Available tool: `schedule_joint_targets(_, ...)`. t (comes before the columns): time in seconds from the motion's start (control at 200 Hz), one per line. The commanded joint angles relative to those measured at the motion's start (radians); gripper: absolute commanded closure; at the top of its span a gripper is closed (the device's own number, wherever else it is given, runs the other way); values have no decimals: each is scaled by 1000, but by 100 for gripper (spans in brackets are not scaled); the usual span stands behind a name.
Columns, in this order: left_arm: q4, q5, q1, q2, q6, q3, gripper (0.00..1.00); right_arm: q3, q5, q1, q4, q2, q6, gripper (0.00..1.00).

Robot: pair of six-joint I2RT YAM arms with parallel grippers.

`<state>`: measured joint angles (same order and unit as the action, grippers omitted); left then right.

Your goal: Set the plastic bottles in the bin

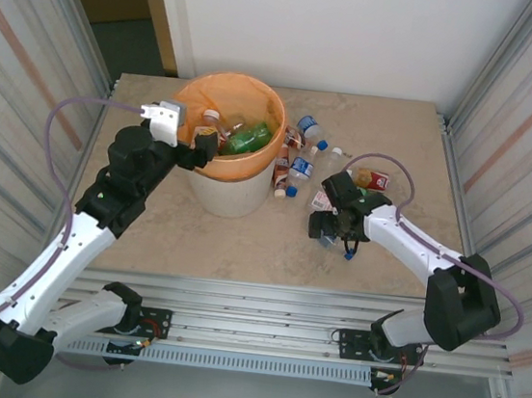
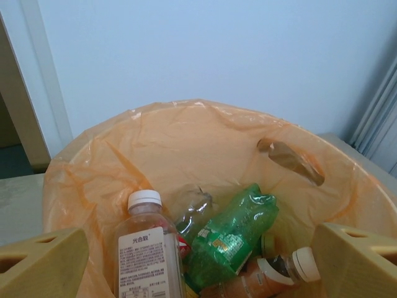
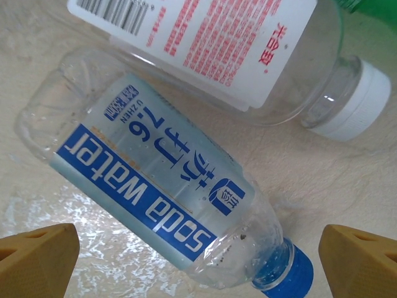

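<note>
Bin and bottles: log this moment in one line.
left end effector: open above bin | right end effector: open over soda water bottle | bin contents: several bottles

white-label bottle [image 3: 217, 43] cropped, bin [image 2: 186, 143] base hidden

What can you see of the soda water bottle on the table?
The soda water bottle is clear, slightly dented plastic with a blue-and-white label and a blue cap. It lies on its side on the beige table and seems to touch a white-capped bottle beside it.
</note>
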<state>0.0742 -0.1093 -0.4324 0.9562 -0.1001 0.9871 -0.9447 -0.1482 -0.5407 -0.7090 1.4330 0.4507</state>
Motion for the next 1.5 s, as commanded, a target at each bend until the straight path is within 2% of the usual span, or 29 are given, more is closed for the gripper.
schedule_joint_targets(0.0,-63,-37,-2,2,-27,2,7,-27,19,5,-15,40,-47,2)
schedule_joint_targets(0.271,-74,-53,-3,12,-36,4,7,-31,29,-6,2,119,-74,1)
schedule_joint_targets(0.671,-73,-66,2,18,-56,-2,7,-64,37,-140,18,146,-72,5)
schedule_joint_targets(1.247,-67,-67,12,12,-76,-17,7,45,86,-145,142,162,-59,20)
schedule_joint_targets(1.493,-68,-70,12,7,-86,-17,7,79,107,-145,202,195,-56,31)
